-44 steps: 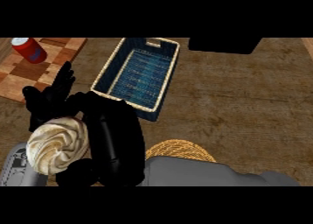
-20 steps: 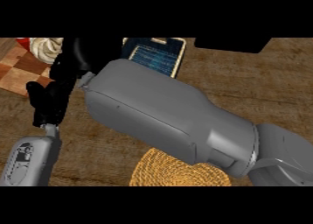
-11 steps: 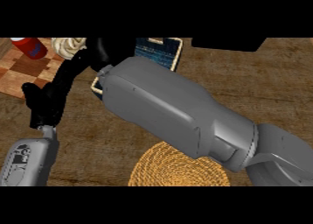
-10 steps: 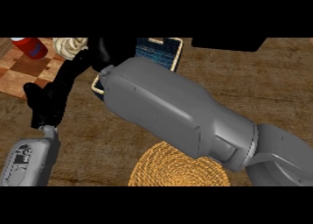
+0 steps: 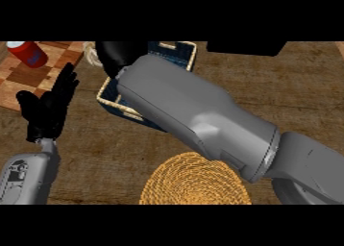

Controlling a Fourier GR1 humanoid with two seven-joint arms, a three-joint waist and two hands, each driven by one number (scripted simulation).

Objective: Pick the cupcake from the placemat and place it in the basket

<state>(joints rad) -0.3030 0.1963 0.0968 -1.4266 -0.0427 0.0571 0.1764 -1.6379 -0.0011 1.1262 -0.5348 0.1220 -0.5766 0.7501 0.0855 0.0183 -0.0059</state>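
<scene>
My right hand (image 5: 122, 55) is shut on the cupcake (image 5: 92, 56); only a sliver of its cream swirl shows at the hand's left side. The hand hovers at the far left corner of the basket (image 5: 111, 97), a cream-rimmed bin with a dark blue inside. My grey right forearm crosses the picture from lower right and hides most of the basket. The round woven placemat (image 5: 196, 180) lies bare near the front edge. My left hand (image 5: 50, 107) stands open at the left, fingers up.
A red can (image 5: 27, 52) stands on a checkered wooden board (image 5: 18, 79) at the far left. A black object (image 5: 246, 47) sits at the back edge. Brown wooden counter shows to the right of the basket.
My right hand has carried the cupcake from the near left up and then rightward, from over the board to the basket's left corner. The left hand has stayed put.
</scene>
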